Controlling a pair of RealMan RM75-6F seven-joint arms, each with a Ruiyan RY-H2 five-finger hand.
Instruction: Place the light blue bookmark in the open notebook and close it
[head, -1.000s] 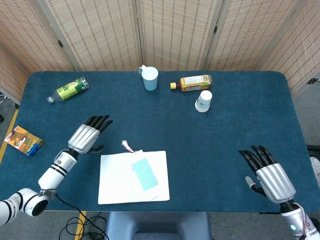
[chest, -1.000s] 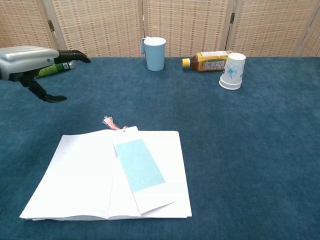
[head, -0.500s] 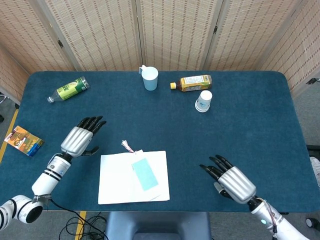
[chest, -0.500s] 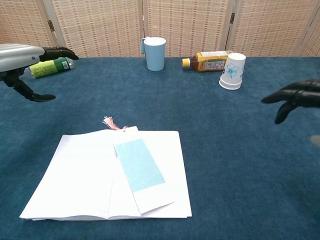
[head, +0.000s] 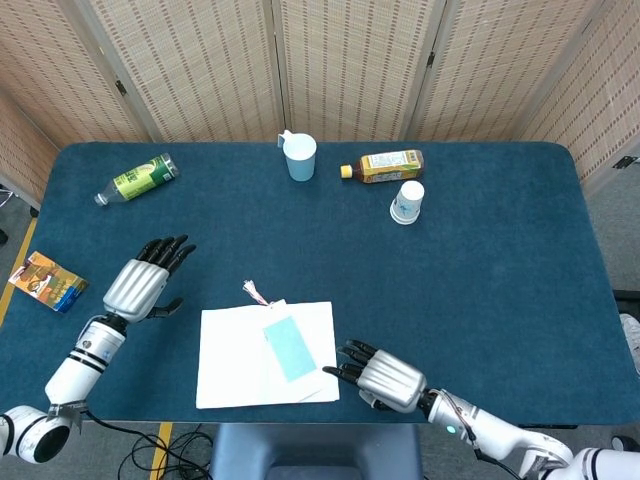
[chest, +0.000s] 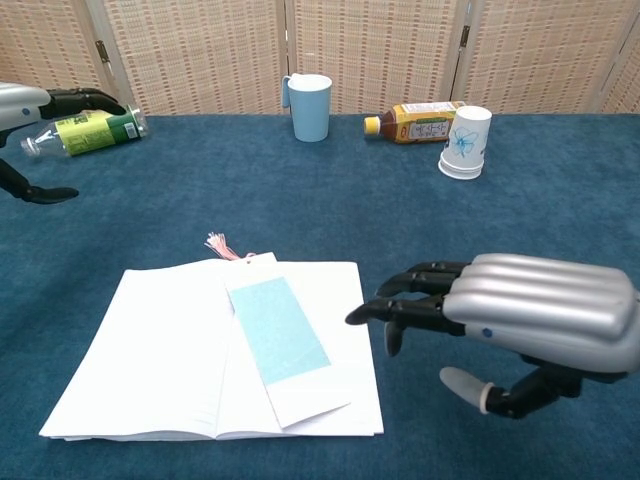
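Observation:
The open white notebook (head: 240, 355) (chest: 160, 350) lies flat near the table's front edge. The light blue bookmark (head: 290, 349) (chest: 277, 330) rests across its right page, its pink tassel (head: 256, 293) (chest: 222, 245) trailing off the top. My right hand (head: 385, 378) (chest: 530, 320) hovers just right of the notebook's right edge, fingers spread toward the page and holding nothing. My left hand (head: 140, 284) (chest: 30, 105) is to the left of the notebook, apart from it, fingers extended and empty.
Along the far side stand a light blue mug (head: 299, 157) (chest: 309, 106), a lying amber bottle (head: 382, 165) (chest: 418, 121) and an upturned paper cup (head: 407, 201) (chest: 465, 142). A green bottle (head: 138, 178) (chest: 85, 131) lies far left. A small packet (head: 46, 281) sits at the left edge.
My right hand has swept left from the table's right side to the notebook's right edge. My left hand has drawn back leftward, away from the notebook.

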